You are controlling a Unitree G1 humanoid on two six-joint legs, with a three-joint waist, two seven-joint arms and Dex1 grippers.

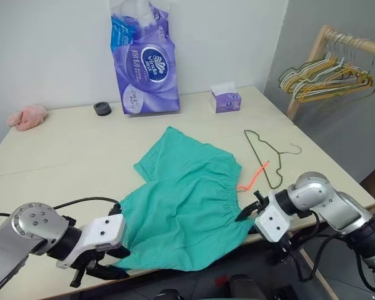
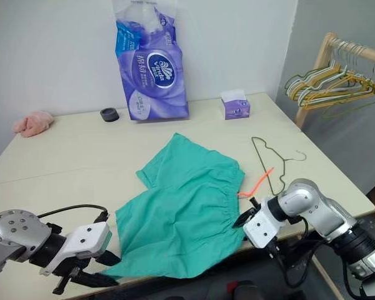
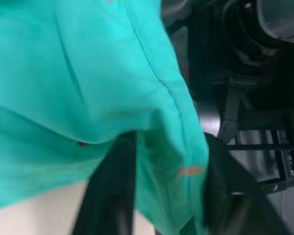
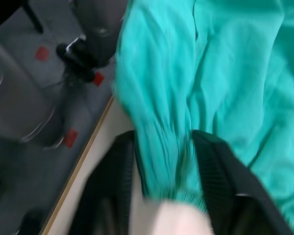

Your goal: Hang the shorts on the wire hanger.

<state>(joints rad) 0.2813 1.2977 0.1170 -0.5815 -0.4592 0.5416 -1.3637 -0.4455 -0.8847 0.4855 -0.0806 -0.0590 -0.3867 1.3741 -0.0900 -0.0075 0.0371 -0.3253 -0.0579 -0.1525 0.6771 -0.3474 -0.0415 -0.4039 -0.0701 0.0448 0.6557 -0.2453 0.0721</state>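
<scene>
Both grippers, left [image 1: 103,265] and right [image 1: 247,212], had fingers apart around edges of the shorts [image 1: 187,200], which lay flat between them, with the hanger [image 1: 265,156] beyond the right one.

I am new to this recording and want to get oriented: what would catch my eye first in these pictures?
The teal-green shorts lie spread at the table's near edge, with the left gripper at one corner and the right gripper at the waistband end, fabric between each one's fingers. Just beyond the shorts lies the wire hanger, flat on the table. Against the back wall stands a tall purple tissue pack.
</scene>
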